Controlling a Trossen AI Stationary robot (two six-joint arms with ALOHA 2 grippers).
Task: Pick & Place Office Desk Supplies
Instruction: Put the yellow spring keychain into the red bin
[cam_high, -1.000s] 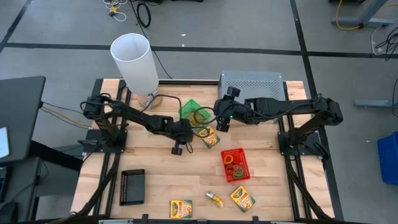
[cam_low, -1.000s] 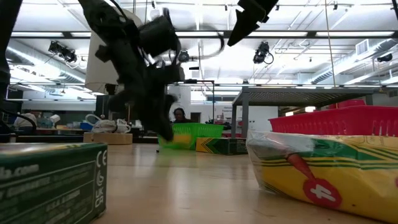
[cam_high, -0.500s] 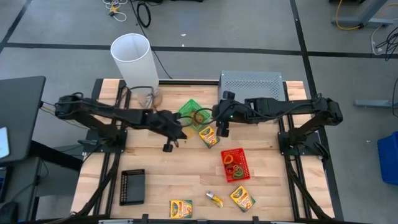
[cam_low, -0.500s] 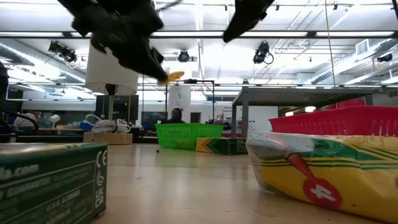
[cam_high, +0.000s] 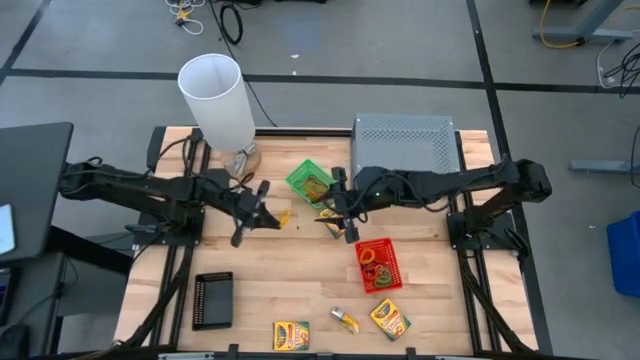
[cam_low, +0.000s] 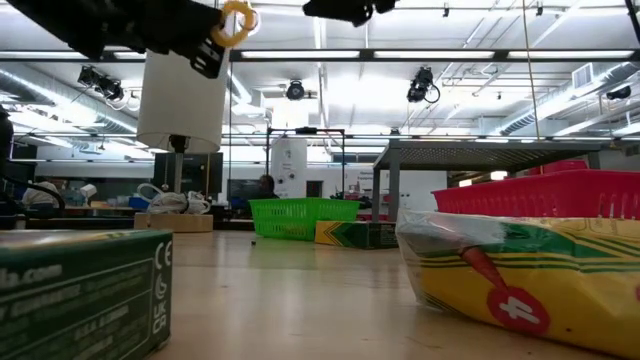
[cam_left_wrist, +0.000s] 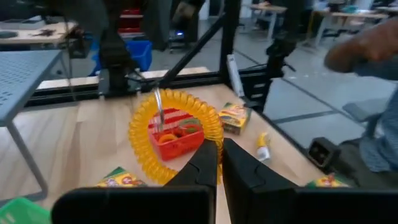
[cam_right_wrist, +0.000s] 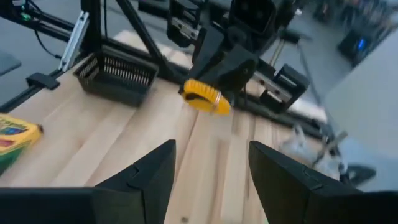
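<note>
Over the left half of the counter (cam_high: 250, 275), in the high view, the left gripper (cam_high: 262, 212) is hanging clear of the wood with its jaws clamped on a yellow coil band (cam_high: 282, 216), which is sticking out toward the right. The right gripper (cam_high: 340, 205) is hovering just right of it, jaws apart and holding nothing, over a crayon box (cam_high: 331, 221) beside the green tray (cam_high: 309, 179). The red tray (cam_high: 378, 265) is lying nearer and to the right, closer to the right arm; the black tray (cam_high: 212, 300) is sitting near left, closer to the left arm.

In the low view, the yellow coil band (cam_low: 238, 20) is riding high above the counter.

In the left wrist view, the yellow coil band (cam_left_wrist: 175, 135) is standing as an upright ring pinched at its lower edge, with the red tray (cam_left_wrist: 177, 134) straight ahead through it.

In the right wrist view, the yellow coil band (cam_right_wrist: 203, 98) is lying directly ahead of the 2 open fingers (cam_right_wrist: 146, 176).

Judging by this, any drop into the red tray is turning on the right arm taking the ring over and carrying it right and nearward.
</note>
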